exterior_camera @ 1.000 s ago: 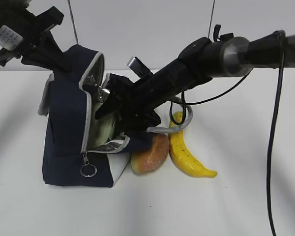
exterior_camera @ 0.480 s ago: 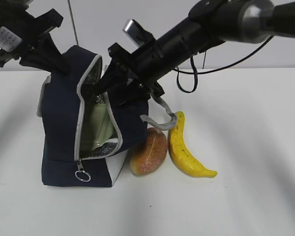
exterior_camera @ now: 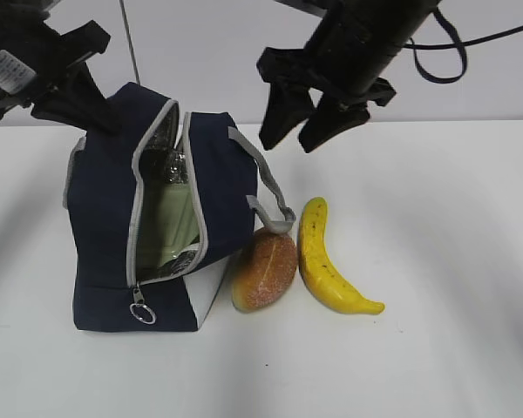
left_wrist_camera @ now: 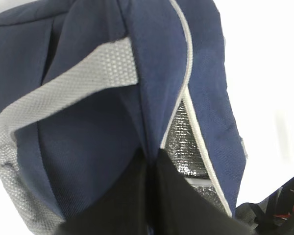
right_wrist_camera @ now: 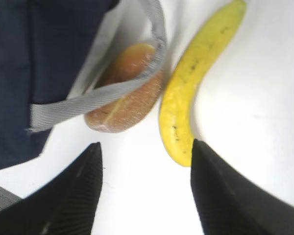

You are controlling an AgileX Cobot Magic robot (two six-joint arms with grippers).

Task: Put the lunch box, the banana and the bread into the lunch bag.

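Nearest on the white worktop [exterior_camera: 436, 348] lies the banana [exterior_camera: 328, 261], its dark tip pointing toward four o'clock, its stem end toward twelve; touching it at nine o'clock is the bread [exterior_camera: 266, 268], which leans against the lower corner of the lunch bag [exterior_camera: 105, 235]; a grey strap handle [exterior_camera: 261, 187] of the bag droops over the top of the bread; in the right wrist view the same strap crosses the roll, with the banana just beside it at three o'clock. The lunch bag stands at nine o'clock of the bread, its zipper open along the front edge, the ring pull [exterior_camera: 141, 313] hanging near the bottom; through the gap shows the pale green lunch box [exterior_camera: 170, 222], standing on end inside against the silver lining. Farther back and higher, the right hand [exterior_camera: 298, 122] hangs in the air above the bread and banana, at one o'clock of the bag, jaws spread and empty. At the far upper left the left hand [left_wrist_camera: 152, 161] is clenched on the navy fabric at the bag's top edge, holding the mouth up; the left wrist view shows its dark fingers pinched together on that rim.
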